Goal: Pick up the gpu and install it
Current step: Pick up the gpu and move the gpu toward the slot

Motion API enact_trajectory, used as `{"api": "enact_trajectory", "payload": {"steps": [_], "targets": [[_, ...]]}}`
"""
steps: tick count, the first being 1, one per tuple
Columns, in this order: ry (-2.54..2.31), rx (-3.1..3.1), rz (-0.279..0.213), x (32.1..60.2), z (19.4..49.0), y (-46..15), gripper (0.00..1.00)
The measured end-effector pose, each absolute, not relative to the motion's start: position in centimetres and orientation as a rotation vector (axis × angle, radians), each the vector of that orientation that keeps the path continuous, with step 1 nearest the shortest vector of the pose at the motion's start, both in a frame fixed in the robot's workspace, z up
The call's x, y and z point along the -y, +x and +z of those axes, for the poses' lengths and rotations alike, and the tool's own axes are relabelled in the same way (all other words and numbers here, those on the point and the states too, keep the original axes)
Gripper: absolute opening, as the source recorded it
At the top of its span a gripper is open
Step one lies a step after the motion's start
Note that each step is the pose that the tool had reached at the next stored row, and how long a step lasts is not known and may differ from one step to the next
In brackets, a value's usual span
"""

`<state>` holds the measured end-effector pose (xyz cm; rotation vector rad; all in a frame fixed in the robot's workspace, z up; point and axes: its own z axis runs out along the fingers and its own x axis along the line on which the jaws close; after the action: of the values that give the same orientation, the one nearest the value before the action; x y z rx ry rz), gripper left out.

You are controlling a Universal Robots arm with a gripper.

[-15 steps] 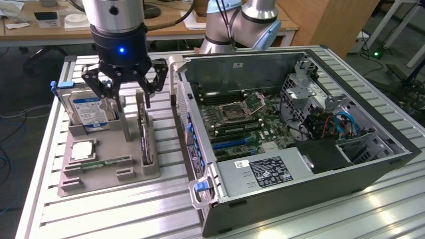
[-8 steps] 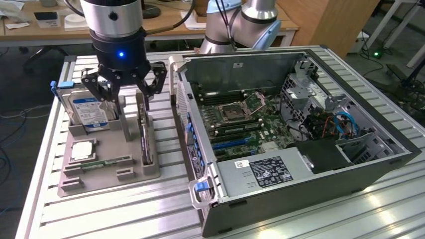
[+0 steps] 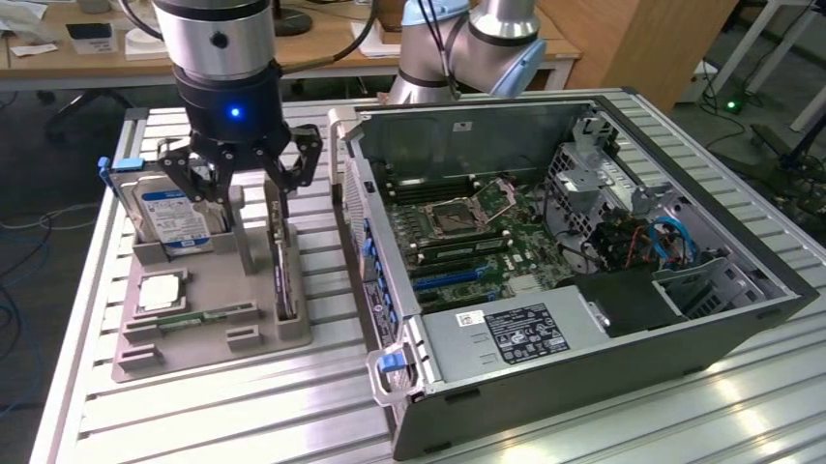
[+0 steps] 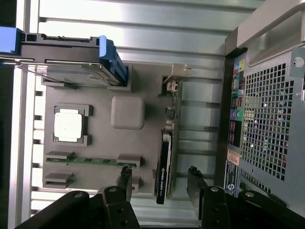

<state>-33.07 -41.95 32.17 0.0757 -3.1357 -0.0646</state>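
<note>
Gripper point(image 3: 248, 182) is spread wide, holding nothing, and hangs low over the grey tray point(image 3: 207, 353). Its fingers point(image 4: 125, 183) sit either side of the gpu point(image 4: 164, 152), a gap on each side (not touching it). The gpu stands on edge in its tray slot, on the tray side nearest the open case point(image 3: 581, 251). The hard drive point(image 3: 168, 215) stands upright in the tray, just to the exterior view's left of the gripper. The CPU point(image 3: 158, 290) lies flat and the memory stick point(image 3: 207, 316) stands on edge in the tray. Tray and case rest on a slatted metal table point(image 3: 193, 425).
</note>
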Motion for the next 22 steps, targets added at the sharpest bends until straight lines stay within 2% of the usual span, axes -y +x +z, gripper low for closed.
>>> {"api": "enact_trajectory", "payload": {"steps": [22], "targets": [[0.094, 3.137, -0.051, 42.1, 29.6, -33.2, 0.59]]}}
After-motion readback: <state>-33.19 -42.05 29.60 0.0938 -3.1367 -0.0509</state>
